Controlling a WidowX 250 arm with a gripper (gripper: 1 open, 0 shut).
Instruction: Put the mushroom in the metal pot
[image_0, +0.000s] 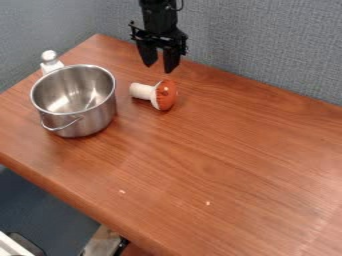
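Camera view has the gripper (163, 64) hanging just behind the mushroom (158, 93), fingers partly spread and holding nothing; mushroom lies on its side beside the metal pot (74, 99); a narrow, off-centre descent risks nudging the rounded cap so it rolls away.

a single view looks down at an angle from above the near side of the tabletop (227, 160), facing the grey back wall (267, 40). it stands fairly far off, taking in most of the wooden surface, set cornerwise, with the gripper (160, 62) near the top edge of the view, above centre.
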